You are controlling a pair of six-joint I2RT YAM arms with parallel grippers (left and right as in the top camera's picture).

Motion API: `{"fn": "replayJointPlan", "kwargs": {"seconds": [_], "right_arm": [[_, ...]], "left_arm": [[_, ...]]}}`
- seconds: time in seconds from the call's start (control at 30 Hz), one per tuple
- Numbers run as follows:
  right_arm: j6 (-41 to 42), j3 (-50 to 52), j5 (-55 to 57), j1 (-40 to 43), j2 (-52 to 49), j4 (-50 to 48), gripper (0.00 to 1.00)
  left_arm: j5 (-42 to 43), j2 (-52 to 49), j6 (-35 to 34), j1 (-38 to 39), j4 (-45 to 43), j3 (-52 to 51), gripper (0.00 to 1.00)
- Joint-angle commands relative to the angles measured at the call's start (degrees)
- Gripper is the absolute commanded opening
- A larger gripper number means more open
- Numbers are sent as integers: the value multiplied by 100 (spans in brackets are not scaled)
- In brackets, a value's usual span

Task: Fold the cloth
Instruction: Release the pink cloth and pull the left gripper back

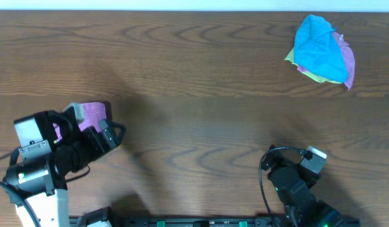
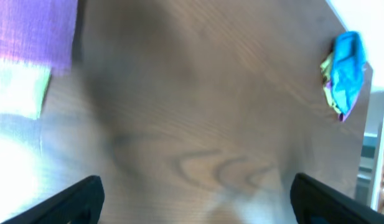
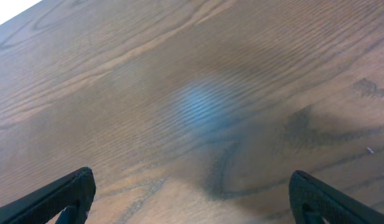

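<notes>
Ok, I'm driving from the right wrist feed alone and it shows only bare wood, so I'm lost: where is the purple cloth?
Observer: On the left side of the table. The cloth lies there, partly hidden by the left arm.
Operator: Is the left end effector holding it?
Observer: No. The left end effector is open over bare wood, and the cloth sits at the upper left of the left wrist view.
Operator: Anything else out there?
Observer: A pile topped by a blue cloth sits at the far right corner.
</notes>
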State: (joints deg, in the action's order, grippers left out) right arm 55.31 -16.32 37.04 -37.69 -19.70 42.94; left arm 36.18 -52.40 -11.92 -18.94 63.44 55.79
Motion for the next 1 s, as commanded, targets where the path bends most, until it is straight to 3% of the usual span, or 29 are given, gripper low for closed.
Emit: {"fn": "replayJointPlan", "kwargs": {"seconds": [0.0,0.3,0.5,0.67,0.9,0.97], "right_arm": [[37,28,76,24,31,15,99],[37,28,76,24,31,13,99],[37,28,76,24,31,15,99],[37,28,76,24,31,15,99],[37,28,76,24,31,13,99],[39,28,76,24,31,13,99]], "left_arm": [[-256,2,-90,26,411,142,95],[-382,162,732,74,525,-55,95],[-527,1091,920,557,-970,-1102,95],[-1008,2179,922,1119,-2739,-2398,95],[-2024,3499,951,1547,-3370,-3477,95],[-2059,3810,1283,1637,-3373,-3698,95]]}}
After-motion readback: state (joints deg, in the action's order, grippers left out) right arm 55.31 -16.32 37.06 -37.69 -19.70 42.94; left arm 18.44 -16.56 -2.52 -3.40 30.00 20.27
